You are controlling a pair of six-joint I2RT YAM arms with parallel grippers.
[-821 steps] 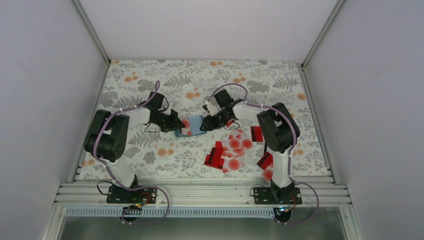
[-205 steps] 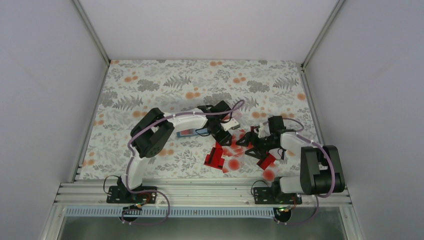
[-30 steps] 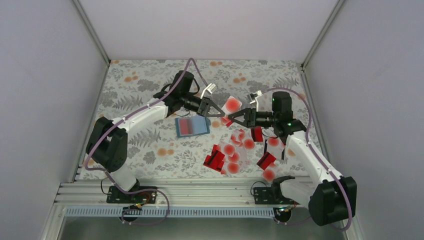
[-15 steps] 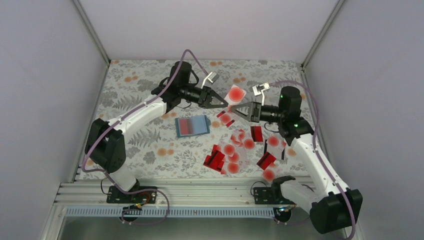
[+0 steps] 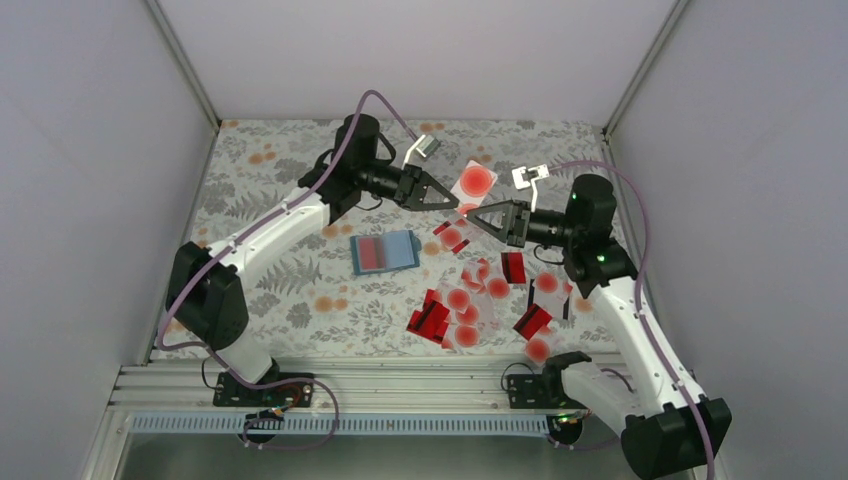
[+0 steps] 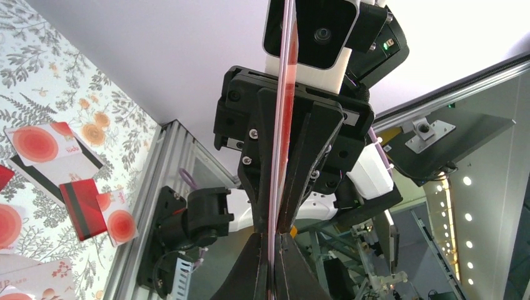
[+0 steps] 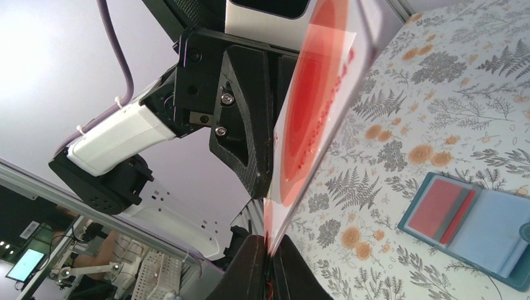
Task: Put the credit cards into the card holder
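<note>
Translucent red-dot card [image 7: 312,119] clamped in mid-air by left gripper [image 6: 273,250] and right gripper [image 7: 269,249] together; holder [image 5: 385,252] lies open mid-tabletop [image 5: 260,200], cards [image 5: 470,300] strewn near-right.

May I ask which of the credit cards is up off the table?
The pale card with the large red dot, pinched in mid-air by both the left gripper and the right gripper; the others all lie flat on the table.

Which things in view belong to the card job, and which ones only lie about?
Job: dotted card, gripped by left gripper and right gripper; loose cards; open card holder.
Lying about: flowered tablecloth.
</note>
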